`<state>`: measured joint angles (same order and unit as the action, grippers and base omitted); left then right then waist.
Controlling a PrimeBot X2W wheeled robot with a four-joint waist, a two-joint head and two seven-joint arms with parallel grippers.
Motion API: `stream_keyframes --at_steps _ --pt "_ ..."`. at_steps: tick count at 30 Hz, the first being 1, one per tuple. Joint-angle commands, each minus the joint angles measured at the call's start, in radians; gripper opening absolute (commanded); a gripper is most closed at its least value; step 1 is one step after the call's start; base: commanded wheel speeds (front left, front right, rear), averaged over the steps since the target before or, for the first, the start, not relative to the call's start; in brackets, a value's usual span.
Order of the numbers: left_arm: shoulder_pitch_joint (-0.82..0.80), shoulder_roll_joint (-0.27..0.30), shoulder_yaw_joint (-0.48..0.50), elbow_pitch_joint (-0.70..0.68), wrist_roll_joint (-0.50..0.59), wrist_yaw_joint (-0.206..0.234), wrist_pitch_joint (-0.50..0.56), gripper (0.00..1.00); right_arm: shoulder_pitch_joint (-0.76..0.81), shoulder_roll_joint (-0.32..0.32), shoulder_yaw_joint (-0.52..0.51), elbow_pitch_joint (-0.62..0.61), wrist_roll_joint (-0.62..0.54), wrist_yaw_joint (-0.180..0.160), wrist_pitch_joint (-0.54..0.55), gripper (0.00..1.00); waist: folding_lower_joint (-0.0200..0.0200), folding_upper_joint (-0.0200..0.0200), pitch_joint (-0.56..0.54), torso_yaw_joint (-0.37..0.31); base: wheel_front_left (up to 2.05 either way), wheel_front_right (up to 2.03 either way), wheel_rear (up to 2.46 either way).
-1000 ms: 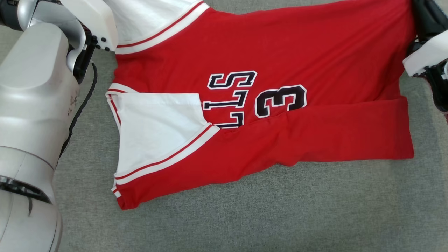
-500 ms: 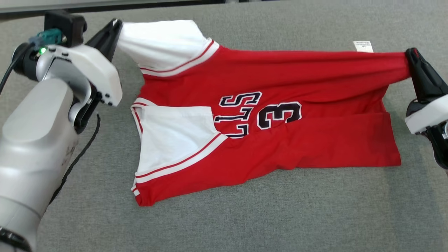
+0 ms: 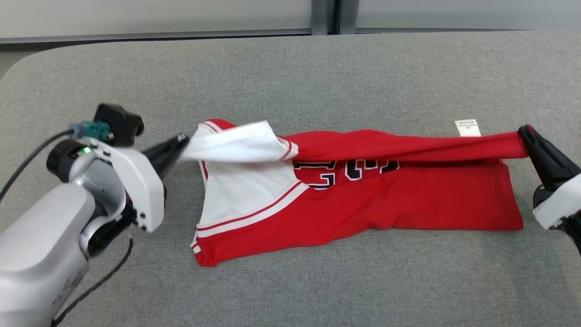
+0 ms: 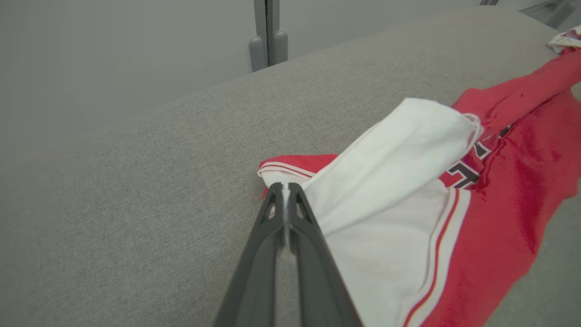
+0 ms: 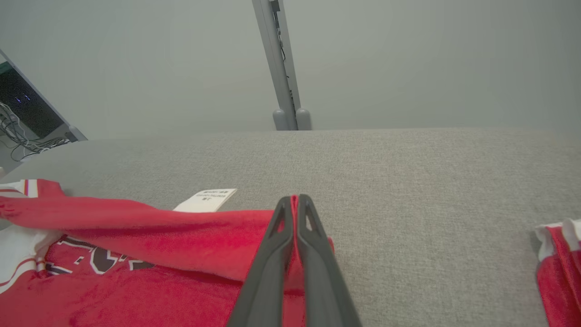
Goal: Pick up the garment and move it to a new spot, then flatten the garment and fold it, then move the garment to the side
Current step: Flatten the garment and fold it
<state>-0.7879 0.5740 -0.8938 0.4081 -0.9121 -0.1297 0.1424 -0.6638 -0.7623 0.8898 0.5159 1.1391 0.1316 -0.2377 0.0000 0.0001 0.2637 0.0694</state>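
Observation:
The garment (image 3: 386,204) is a red jersey with white sleeves and dark lettering, lying across the grey cloth table (image 3: 317,77). Its far long edge is lifted and stretched between both grippers, and it hangs over the lettering. My left gripper (image 3: 182,140) is shut on the white sleeve (image 3: 236,143) at the left end; in the left wrist view the left gripper (image 4: 285,186) pinches white cloth. My right gripper (image 3: 525,132) is shut on the red hem corner at the right; the right wrist view shows the right gripper (image 5: 294,199) with red fabric (image 5: 159,227) between its closed fingers.
A white care label (image 3: 467,127) sticks up from the lifted hem. A pale wall with a grey post (image 3: 324,16) runs behind the table's far edge. Another red and white piece of cloth (image 5: 560,268) lies at the right edge of the right wrist view.
The head camera has tilted up, so the table's far edge now shows. Both grippers have carried the garment's far edge toward the near side, folding it over the lettering.

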Motion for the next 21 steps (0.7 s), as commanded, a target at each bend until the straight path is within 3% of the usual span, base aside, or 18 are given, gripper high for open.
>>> stream_keyframes --at_steps 1,9,21 --pt "0.024 0.02 -0.005 -0.035 -0.012 -0.001 0.017 0.0 0.015 -0.017 0.014 -0.008 0.019 -0.002 0.011 0.0 0.0 -0.0001 -0.007 0.002 0.0 0.0 0.0" --pt "0.141 0.118 -0.045 -0.207 -0.079 0.035 0.157 0.0 0.041 -0.085 0.11 -0.077 0.127 -0.002 0.088 0.0 0.0 -0.0001 -0.031 -0.009 0.0 0.0 0.0" --pt "0.206 0.141 -0.078 -0.273 -0.116 0.062 0.22 0.0 0.025 -0.129 0.212 -0.114 0.209 -0.002 0.166 0.0 0.0 -0.0001 -0.041 -0.03 0.0 0.0 0.0"
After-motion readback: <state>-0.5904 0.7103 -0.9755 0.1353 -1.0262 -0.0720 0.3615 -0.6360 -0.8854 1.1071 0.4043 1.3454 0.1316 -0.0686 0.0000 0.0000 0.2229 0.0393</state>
